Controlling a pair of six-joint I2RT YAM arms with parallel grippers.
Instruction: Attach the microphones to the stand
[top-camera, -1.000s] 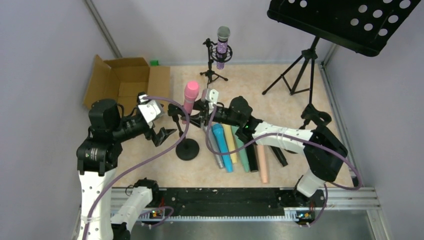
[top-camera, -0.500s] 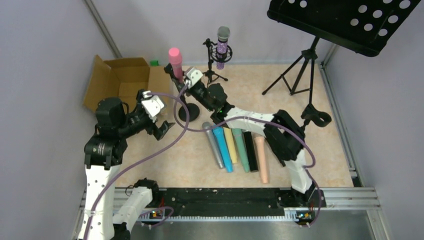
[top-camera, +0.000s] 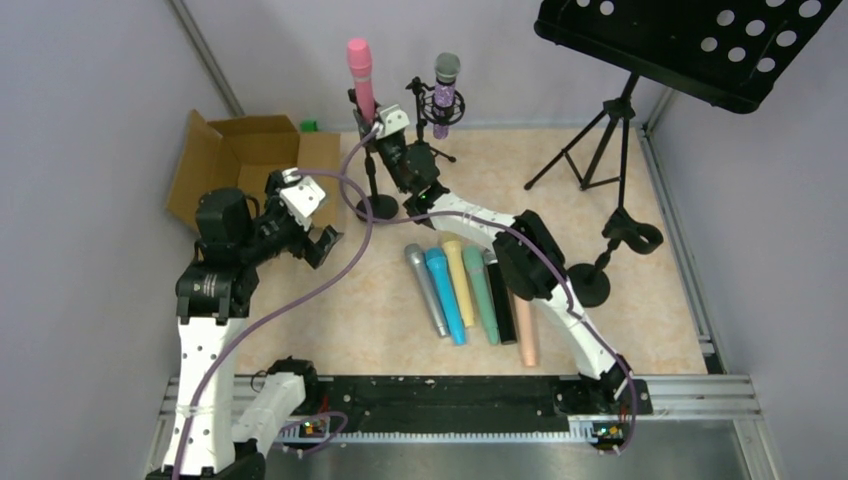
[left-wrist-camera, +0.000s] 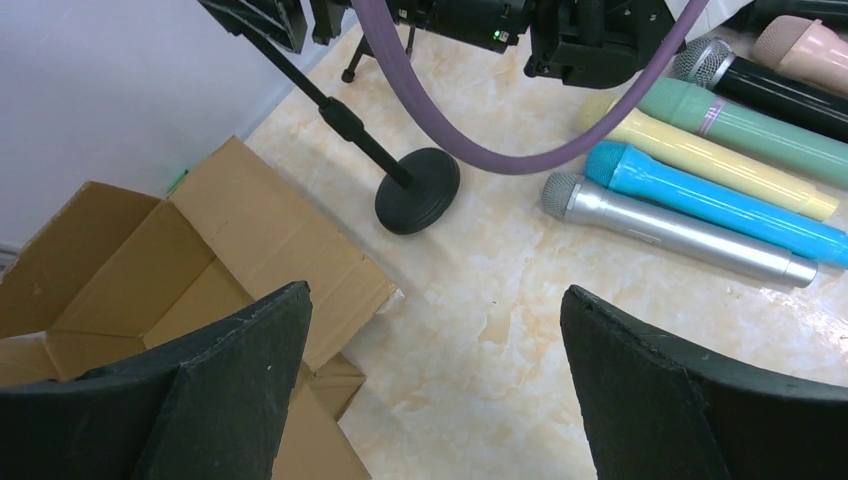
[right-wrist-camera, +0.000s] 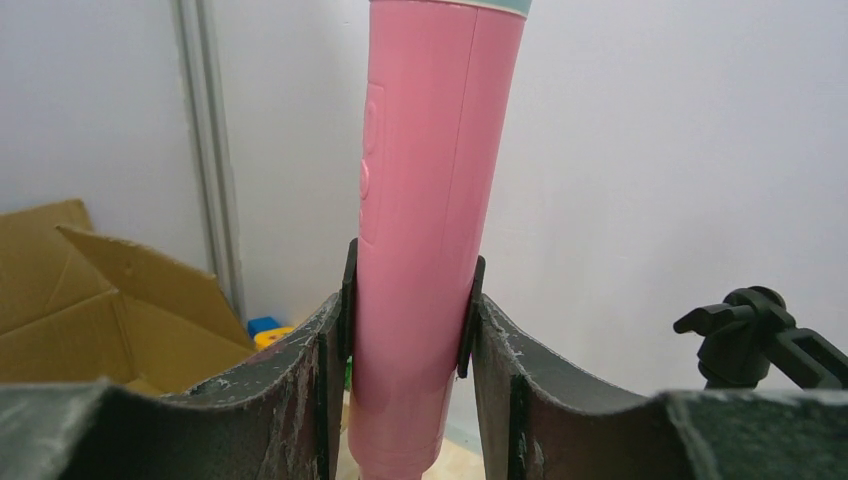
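A pink microphone (top-camera: 359, 68) stands upright, head up, near the far edge of the table, left of centre, atop a black round-base stand (top-camera: 383, 207). Its body is smooth and tapers slightly. The right gripper (right-wrist-camera: 410, 310) is clamped around that body. Whether the stand's clip fully holds the microphone cannot be told.

Just to its right, a purple glitter microphone (top-camera: 445, 85) with a grey mesh head sits in a small tripod stand (top-camera: 428, 100). So one microphone looks mounted and a second is being seated.

Six more lie side by side mid-table: a silver microphone (top-camera: 427, 292), blue microphone (top-camera: 447, 300), yellow microphone (top-camera: 461, 285), teal microphone (top-camera: 483, 300), black microphone (top-camera: 500, 315) and peach microphone (top-camera: 524, 330).

An empty stand (top-camera: 590, 285) waits toward the right edge. The left gripper (left-wrist-camera: 432, 300), jaws spread wide and holding nothing, hangs beside an open cardboard box (top-camera: 250, 165) at the far left corner.
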